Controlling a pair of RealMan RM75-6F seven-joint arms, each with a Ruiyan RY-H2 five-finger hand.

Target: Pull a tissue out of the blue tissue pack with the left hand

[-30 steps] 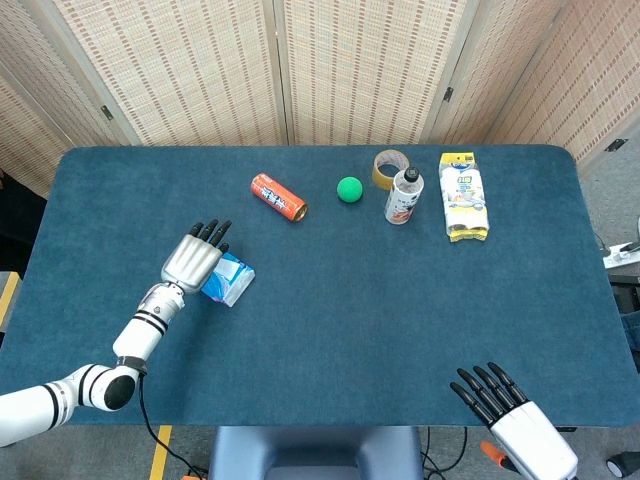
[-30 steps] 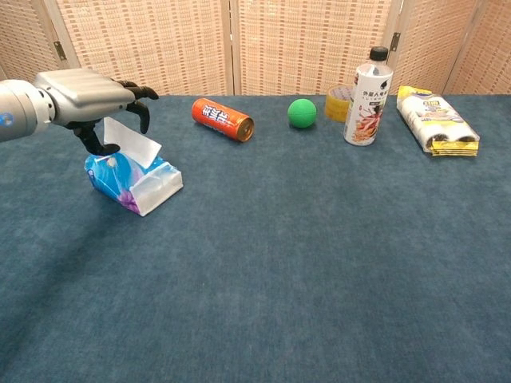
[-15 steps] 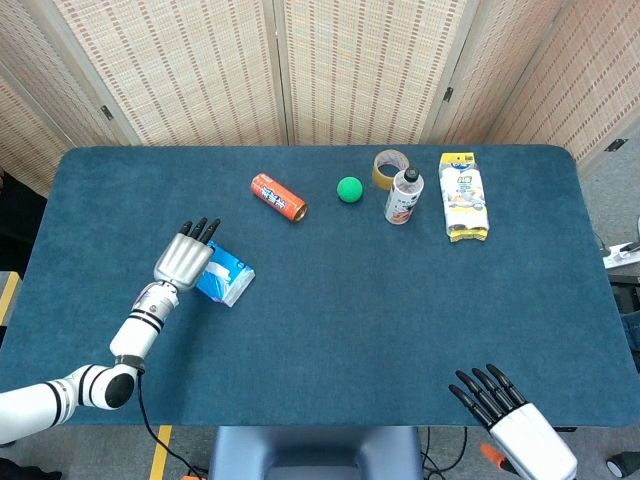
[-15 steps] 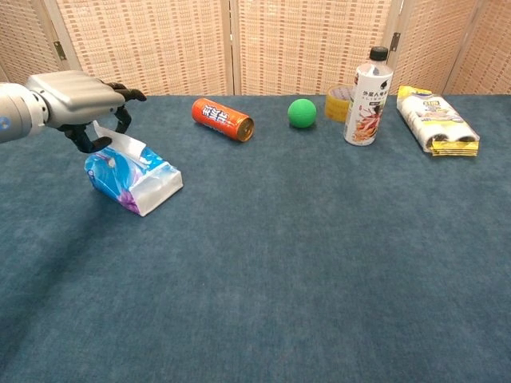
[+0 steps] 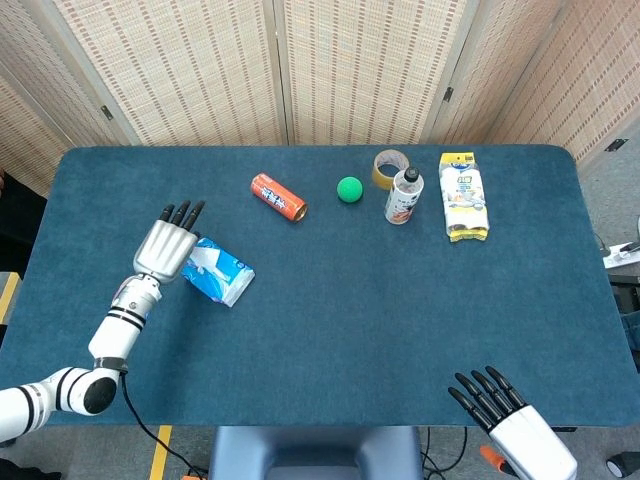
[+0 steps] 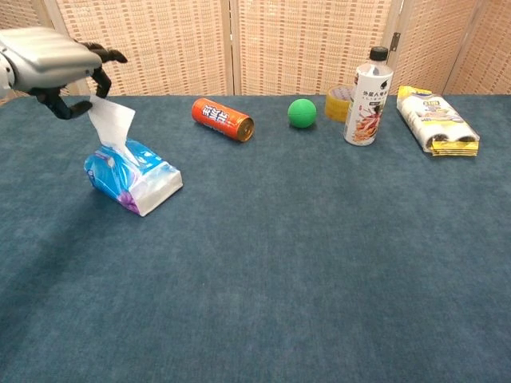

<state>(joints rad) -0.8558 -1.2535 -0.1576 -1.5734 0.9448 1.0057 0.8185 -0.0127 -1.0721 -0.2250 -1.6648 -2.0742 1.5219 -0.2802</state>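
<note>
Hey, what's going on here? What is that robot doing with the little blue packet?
The left robot hand is pinching a white tissue and lifting it out of the blue tissue pack, which lies on the table. The tissue is partly out, its lower end still in the pack's opening. The right robot hand sits idle near the table's front edge, holding nothing. A can, a ball, tape, a bottle and another package sit untouched at the back.

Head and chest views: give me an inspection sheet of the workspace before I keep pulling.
Surface: blue table.
Job's things: tissue pack lying flat; tissue partly drawn out, its lower end in the pack.
Clutter: can, green ball, tape roll, bottle, yellow packet along the far side.
Hands: left hand pinches the tissue's top; right hand open, at the near edge.
Cables: black cable under the left arm.
Surroundings: woven screens behind.
</note>
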